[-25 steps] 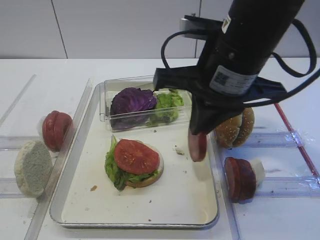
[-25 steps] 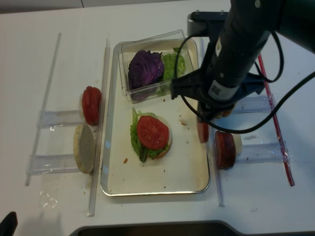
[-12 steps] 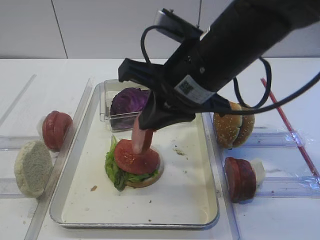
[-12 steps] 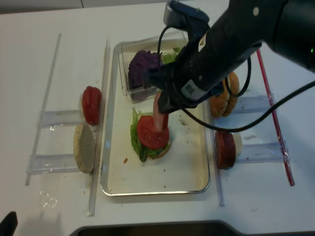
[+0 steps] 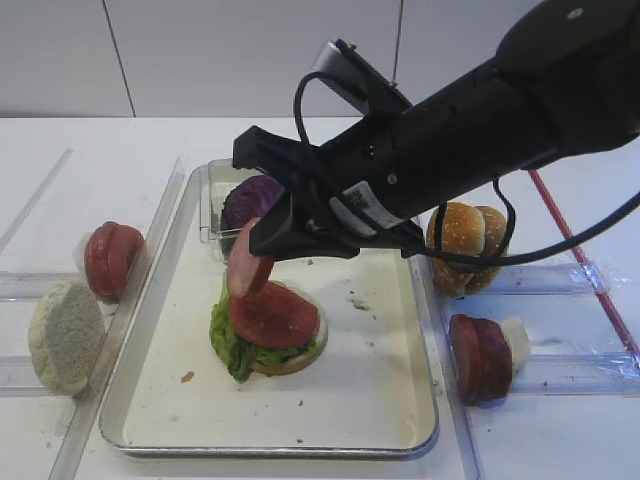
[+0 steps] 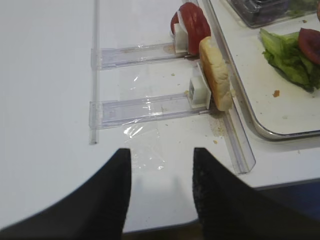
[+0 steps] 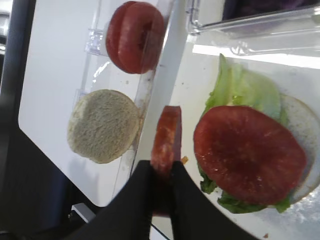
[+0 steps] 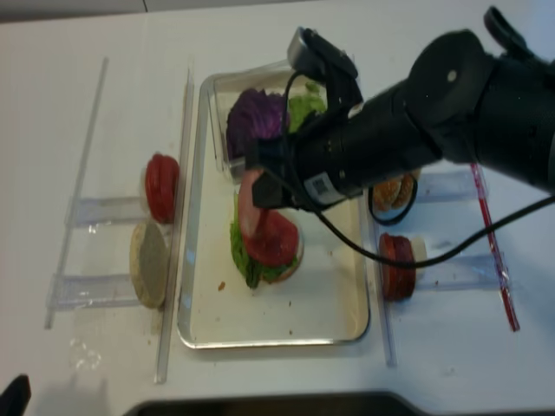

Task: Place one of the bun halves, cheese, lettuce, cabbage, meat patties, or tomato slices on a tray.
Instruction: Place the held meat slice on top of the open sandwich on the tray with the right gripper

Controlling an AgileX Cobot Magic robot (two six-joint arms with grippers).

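No words or numbers are showing clearly enough to read. A small white sticker (image 5: 361,199) is sitting on the black arm, but its print is looking too tiny.

The shallow rectangular metal tray (image 5: 425,400) has a dull silver rim and a matt cream floor. On it, the clear plastic box (image 5: 215,215) shines glossy; beside it, the smooth white table (image 5: 90,150) looks matt.

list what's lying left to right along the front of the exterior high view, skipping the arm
pale cut-faced bun half → green lettuce leaf → glossy red tomato slice on the stack → dark-rimmed meat patties standing on edge
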